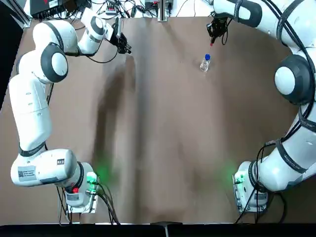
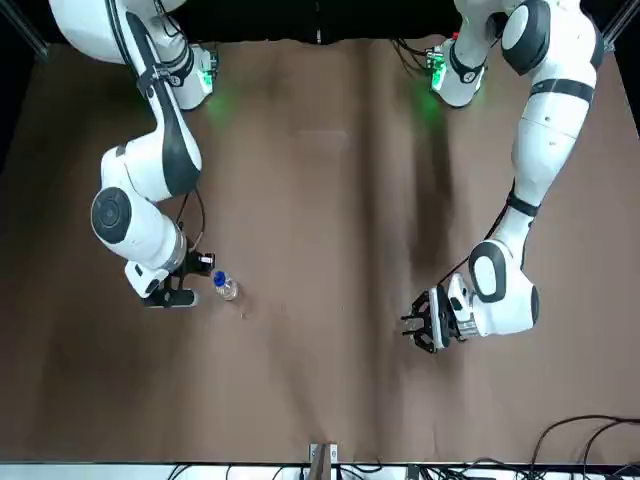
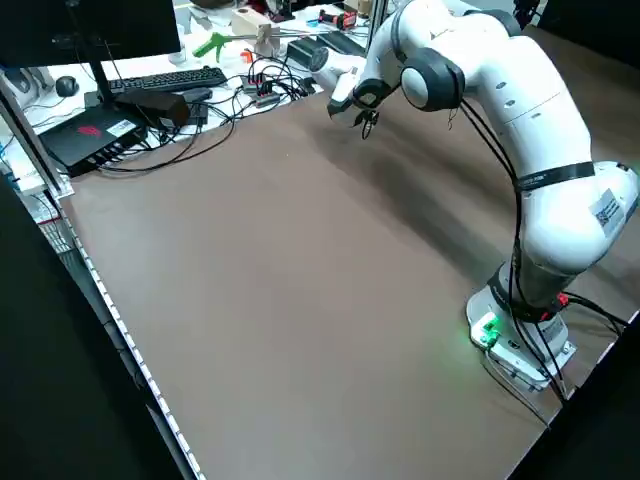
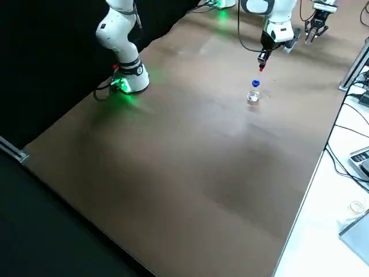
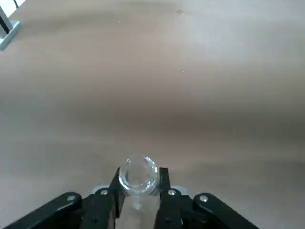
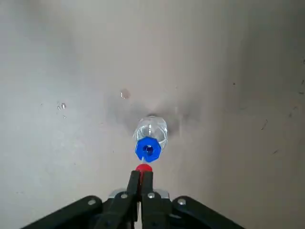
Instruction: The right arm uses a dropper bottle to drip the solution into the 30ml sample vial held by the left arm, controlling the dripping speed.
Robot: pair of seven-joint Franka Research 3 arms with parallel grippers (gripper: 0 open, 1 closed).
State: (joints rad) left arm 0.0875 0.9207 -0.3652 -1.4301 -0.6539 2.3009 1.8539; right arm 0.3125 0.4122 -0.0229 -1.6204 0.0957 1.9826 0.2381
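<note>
I run both arms from far away. The right pincer (image 6: 141,183) is clenched on the thin red-tipped dropper (image 6: 143,168), lifted out and hanging just above the blue neck of the dropper bottle (image 1: 205,63). In the top view that bottle stands on the brown surface (image 1: 163,148) at about 1 o'clock from the middle. A few small wet drops (image 6: 125,94) sit on the surface near it.

The left pincer (image 5: 138,200) is gripping the 30ml sample vial (image 5: 138,174), mouth up, at about 11 o'clock in the top view, well apart from the bottle.

I think the next job is to let go of the vial and put the dropper back in the bottle. To do it well I would keep the dropper tip down and move it slowly so nothing shakes off, stop right over the bottle mouth, then lower it gently. The mouth is small, so lining up matters most.

Both pincers work near the far edge at 12 o'clock, where cables (image 1: 106,7) lie. The middle of the surface is open.
</note>
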